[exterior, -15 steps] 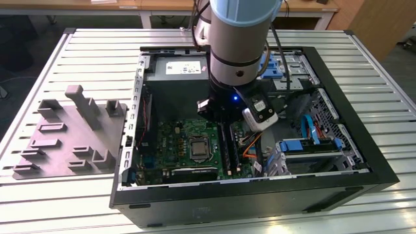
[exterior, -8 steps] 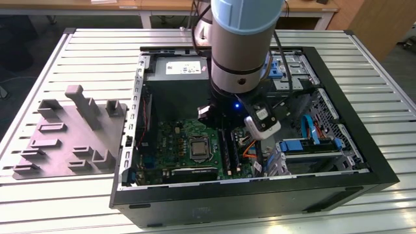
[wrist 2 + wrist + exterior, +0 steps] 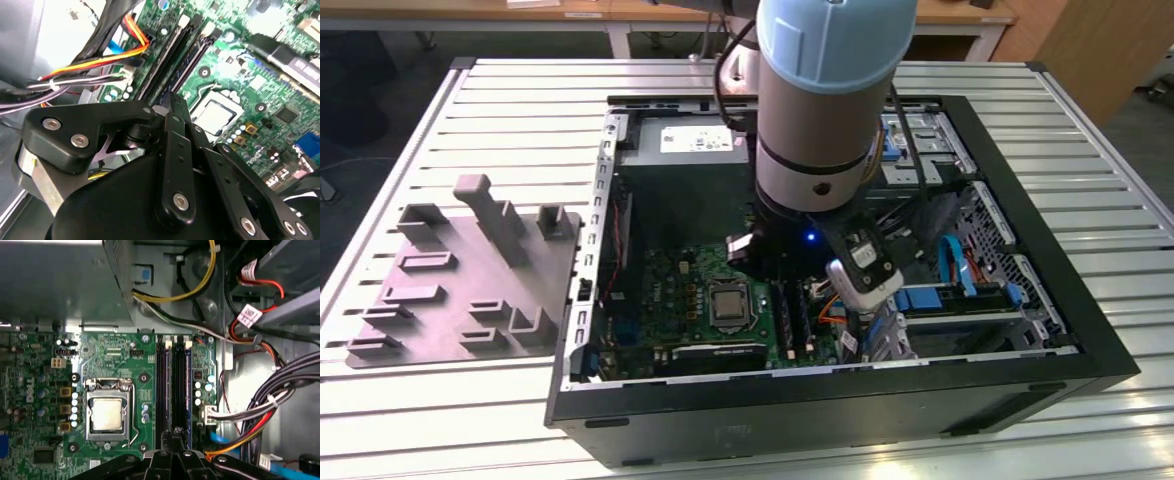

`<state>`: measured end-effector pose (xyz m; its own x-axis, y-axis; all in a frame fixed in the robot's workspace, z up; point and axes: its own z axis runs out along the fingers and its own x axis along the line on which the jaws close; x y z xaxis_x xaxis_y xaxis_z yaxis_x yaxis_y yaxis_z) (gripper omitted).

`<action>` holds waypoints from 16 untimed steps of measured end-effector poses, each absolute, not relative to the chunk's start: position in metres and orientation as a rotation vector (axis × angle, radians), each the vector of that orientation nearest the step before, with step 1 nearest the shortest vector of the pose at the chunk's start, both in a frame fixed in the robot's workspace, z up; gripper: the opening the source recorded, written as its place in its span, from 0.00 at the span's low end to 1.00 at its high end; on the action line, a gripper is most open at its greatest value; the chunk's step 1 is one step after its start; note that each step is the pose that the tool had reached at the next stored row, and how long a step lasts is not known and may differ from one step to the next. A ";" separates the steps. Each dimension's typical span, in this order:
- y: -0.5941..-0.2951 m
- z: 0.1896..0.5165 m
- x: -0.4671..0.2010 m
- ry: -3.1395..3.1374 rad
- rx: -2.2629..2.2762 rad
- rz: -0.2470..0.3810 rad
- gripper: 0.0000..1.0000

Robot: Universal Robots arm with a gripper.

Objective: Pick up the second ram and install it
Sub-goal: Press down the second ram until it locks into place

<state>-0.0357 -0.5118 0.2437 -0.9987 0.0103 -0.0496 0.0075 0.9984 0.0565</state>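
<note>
My fingers (image 3: 175, 442) are pinching narrow over the memory slots (image 3: 172, 385); they are not holding the second ram. I am judging it light, stiff and fragile, best gripped by its long edges.

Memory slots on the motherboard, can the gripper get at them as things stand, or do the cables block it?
Probably yes. In the first wrist view the gripper sits right over the memory slots, and the cable bundle runs off to one side, not across them.
</note>
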 end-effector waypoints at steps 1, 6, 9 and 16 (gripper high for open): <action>-0.513 0.244 -0.036 3.091 0.014 0.087 0.10; -0.514 0.242 -0.035 3.091 0.014 0.087 0.10; -0.517 0.239 -0.035 3.092 0.014 0.087 0.10; -0.519 0.235 -0.035 3.093 0.014 0.087 0.10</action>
